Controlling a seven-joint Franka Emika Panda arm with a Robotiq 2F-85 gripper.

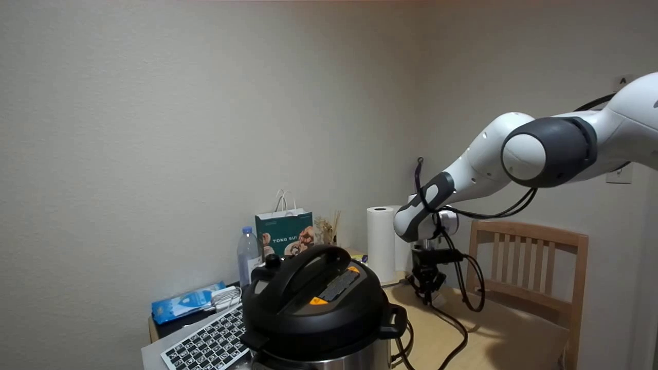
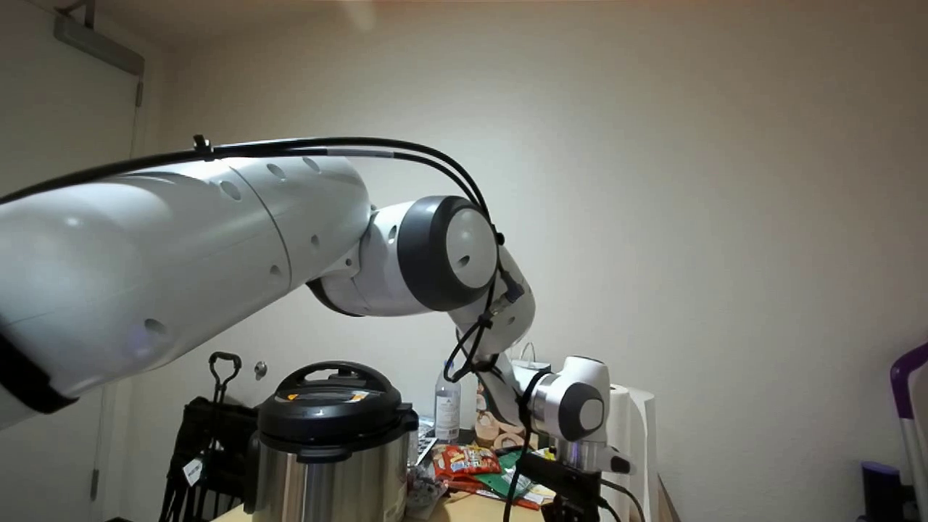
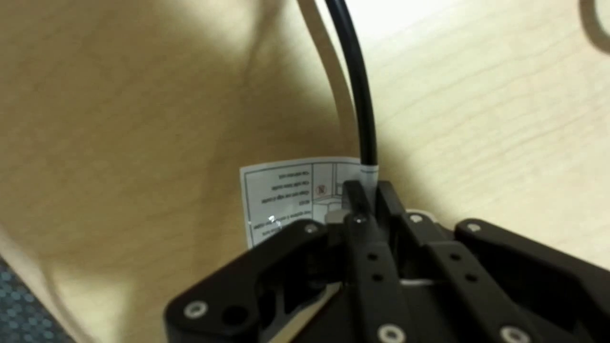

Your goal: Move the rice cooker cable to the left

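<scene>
The rice cooker [image 1: 313, 329] stands on the table, with its black lid and silvery body in both exterior views [image 2: 330, 471]. Its black cable [image 1: 460, 341] curves over the table beside the cooker up to my gripper [image 1: 429, 297]. In the wrist view the cable [image 3: 360, 85] runs from the top edge down between my fingertips [image 3: 368, 195]. A white printed tag [image 3: 286, 195] wraps the cable there and sticks out to one side. My gripper is shut on the cable at this tag, close above the table. In an exterior view the fingertips are cut off below the gripper body [image 2: 573, 500].
A wooden chair [image 1: 529, 257] stands behind the table [image 1: 493, 329]. Paper towel rolls [image 1: 380, 244], a green bag [image 1: 284, 231], a bottle [image 1: 249, 254] and a keyboard [image 1: 211, 341] surround the cooker. Snack bags [image 2: 464, 462] lie beside it. Loose black arm cables [image 1: 478, 288] hang near the gripper.
</scene>
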